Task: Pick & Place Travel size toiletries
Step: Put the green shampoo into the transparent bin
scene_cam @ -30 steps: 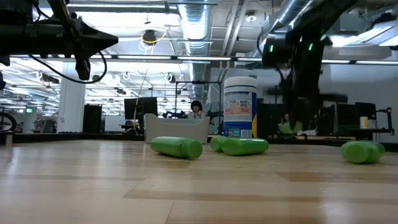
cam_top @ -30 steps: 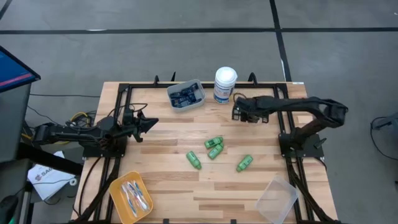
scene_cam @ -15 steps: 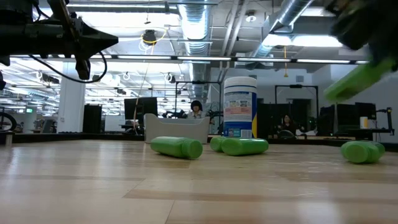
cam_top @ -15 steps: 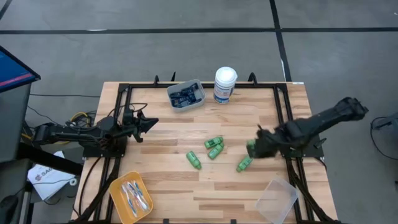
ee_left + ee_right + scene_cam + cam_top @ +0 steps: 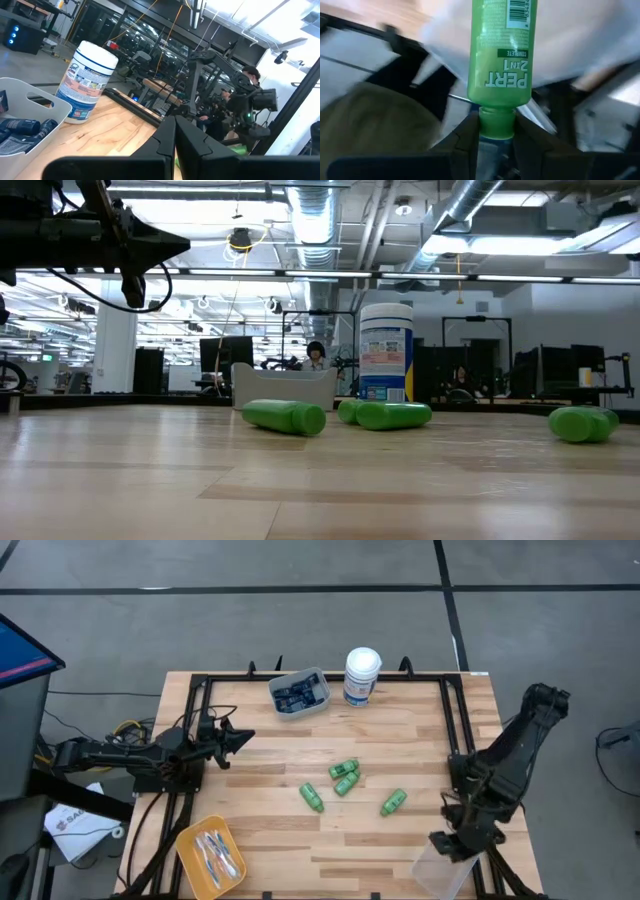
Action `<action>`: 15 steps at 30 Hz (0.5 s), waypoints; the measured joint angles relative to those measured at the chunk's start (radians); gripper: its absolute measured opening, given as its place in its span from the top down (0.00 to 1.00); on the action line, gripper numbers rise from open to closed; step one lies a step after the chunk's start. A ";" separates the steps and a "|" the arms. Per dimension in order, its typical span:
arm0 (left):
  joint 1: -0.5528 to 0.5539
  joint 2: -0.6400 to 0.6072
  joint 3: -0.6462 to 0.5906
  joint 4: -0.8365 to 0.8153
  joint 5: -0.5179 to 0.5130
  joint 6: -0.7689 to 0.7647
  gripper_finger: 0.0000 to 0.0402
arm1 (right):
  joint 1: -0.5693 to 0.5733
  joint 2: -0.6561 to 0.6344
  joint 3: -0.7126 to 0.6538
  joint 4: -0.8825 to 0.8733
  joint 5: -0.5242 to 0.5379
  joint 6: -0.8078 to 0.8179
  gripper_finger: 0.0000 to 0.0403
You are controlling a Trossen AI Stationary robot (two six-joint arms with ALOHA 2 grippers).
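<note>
bottles (image 5: 345,777) — bright green | tubes (image 5: 297,694) — seemingly navy | canister (image 5: 361,677) — white, blue label

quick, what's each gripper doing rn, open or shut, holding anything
Left gripper: shut, holding nothing, hovering over the table's left side.
Right gripper: shut on a green bottle, above the clear bin.

A robotics lab or industrial workspace. A wooden tabletop (image 5: 270,790) with a black metal frame (image 5: 200,690) stands on a grey concrete floor (image 5: 250,620). Across the tabletop, the room shows exposed ducts (image 5: 320,210), pipes and strip lights overhead, rows of dark monitors (image 5: 225,355), and a seated person (image 5: 316,356) at a workstation.
</note>
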 joint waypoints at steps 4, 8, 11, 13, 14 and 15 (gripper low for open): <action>0.000 0.000 0.000 0.000 0.000 0.000 1.00 | 0.010 0.056 0.000 -0.025 -0.099 0.011 0.80; 0.000 0.000 0.000 0.000 0.000 0.000 1.00 | 0.014 0.119 0.000 -0.028 -0.198 -0.014 0.80; 0.000 0.000 0.000 0.000 0.000 0.000 1.00 | 0.015 0.157 0.000 -0.048 -0.215 -0.022 0.80; 0.000 0.000 0.000 0.001 0.000 0.000 1.00 | 0.012 0.183 0.000 -0.048 -0.213 -0.046 0.80; 0.000 0.000 0.000 0.001 0.000 0.000 1.00 | 0.009 0.196 0.000 -0.048 -0.213 -0.052 0.80; 0.000 0.000 0.000 0.001 0.000 0.000 1.00 | 0.007 0.208 0.000 -0.047 -0.213 -0.057 0.80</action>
